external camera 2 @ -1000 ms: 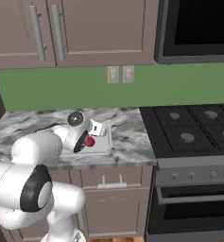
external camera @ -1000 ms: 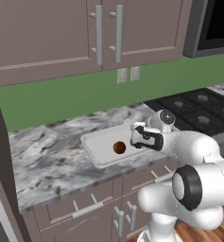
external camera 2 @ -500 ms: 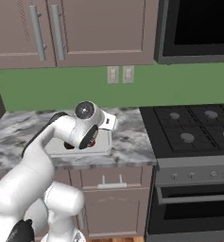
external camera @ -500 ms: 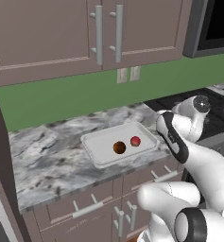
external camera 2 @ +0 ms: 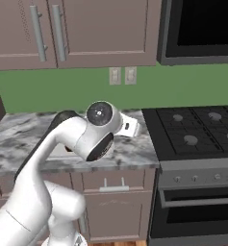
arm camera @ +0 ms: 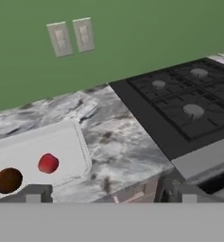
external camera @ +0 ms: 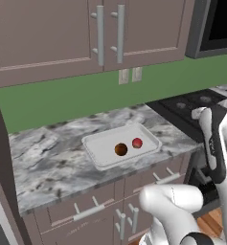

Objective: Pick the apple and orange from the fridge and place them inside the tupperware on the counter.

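Observation:
The white tupperware (external camera: 99, 143) sits on the marbled counter (external camera: 48, 162) and holds both fruits. The red apple (external camera: 137, 143) lies to the right of the orange (external camera: 120, 150), a small gap between them. In the hand view the apple (arm camera: 48, 163) and orange (arm camera: 8, 180) rest toward the middle of the tupperware (arm camera: 61, 139). My gripper (arm camera: 104, 193) is open, drawn back from the tray toward the stove side, its fingertips (arm camera: 34, 193) wide apart with nothing between them. The fridge is out of view.
A black stove top (arm camera: 179, 104) adjoins the counter on the right, with an oven front (external camera 2: 197, 206) below. Two wall outlets (arm camera: 71, 38) sit on the green backsplash. Brown upper cabinets (external camera: 105, 33) hang above. My white arm (external camera 2: 86, 139) crosses the counter in the right base view.
A second ago the gripper was low over the tray with the apple. It let go, the apple now lies beside the orange, and the arm has swung up and right.

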